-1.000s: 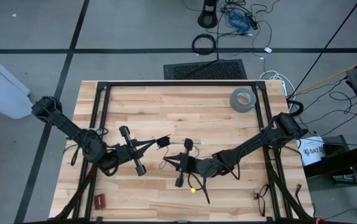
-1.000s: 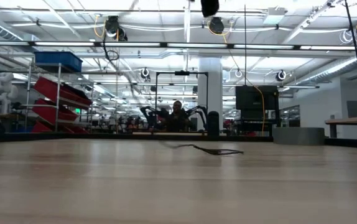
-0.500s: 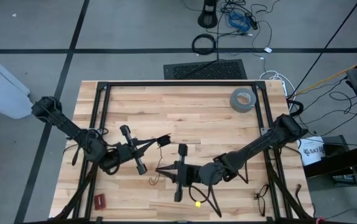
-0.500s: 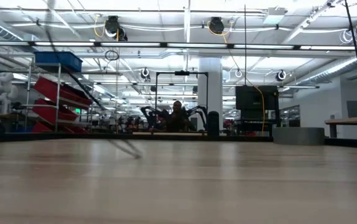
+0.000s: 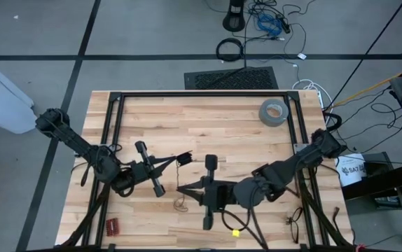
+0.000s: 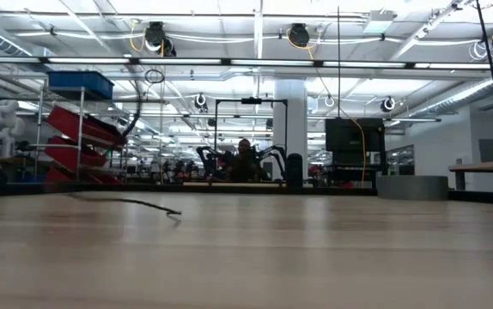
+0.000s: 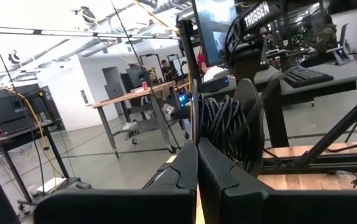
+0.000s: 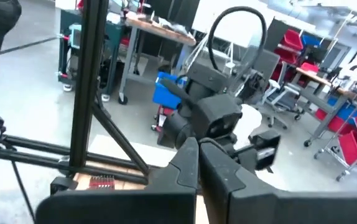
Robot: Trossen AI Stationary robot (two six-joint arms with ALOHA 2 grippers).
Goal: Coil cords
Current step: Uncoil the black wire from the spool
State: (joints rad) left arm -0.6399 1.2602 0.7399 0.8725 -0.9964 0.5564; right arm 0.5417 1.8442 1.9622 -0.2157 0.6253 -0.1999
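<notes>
Reaching in from the left side of the wooden table (image 5: 208,122), the left gripper (image 5: 187,156) has its fingers pressed together, as its own wrist view shows. In the high view a small dark clump of the thin black cord (image 5: 183,160) sits right at those fingertips, and a strand seems to run from there toward the table's front, but whether the jaws actually pinch the wire cannot be told. In front of that gripper, closer to the table's front edge, a small loop of the cord lies flat on the wood. The low view shows one thin dark length of wire lying along the tabletop and ending in a tiny tip.

Just right of that loop, the right gripper (image 5: 181,188) points toward the table's left side with its jaws likewise clenched, fingertip against fingertip in its wrist view. A thin strand of wire can be made out at their tips in the high view.

A grey tape roll (image 5: 273,111) lies near the table's back right corner, well apart from both grippers. A small red item (image 5: 111,225) sits at the front left corner.

As for writing, the left wrist view shows white letters reading "TROSSEN" on a dark arm (image 7: 257,15) farther off. A white container (image 5: 350,170) off the table's right edge bears a label too small to read.
</notes>
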